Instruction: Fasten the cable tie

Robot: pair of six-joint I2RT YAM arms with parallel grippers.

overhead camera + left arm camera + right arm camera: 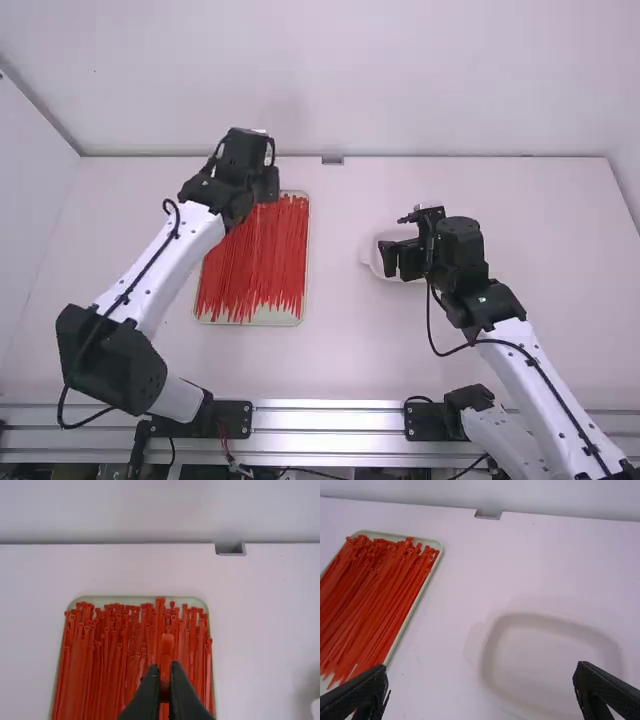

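High view: we log a white table point(500, 200) before a pale wall point(400, 70), with a grey bracket point(332, 158) at the far edge. We find the left gripper point(163, 675) clenched on one red cable tie point(165, 647) held well above the pile of cable ties point(260, 260) in the tray point(290, 322). The right gripper point(398, 258) is released wide over a white dish point(550, 655).

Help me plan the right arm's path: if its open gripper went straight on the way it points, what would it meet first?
Probably the shallow white plastic dish on the white table, straight ahead of the right gripper; how far off is unclear.
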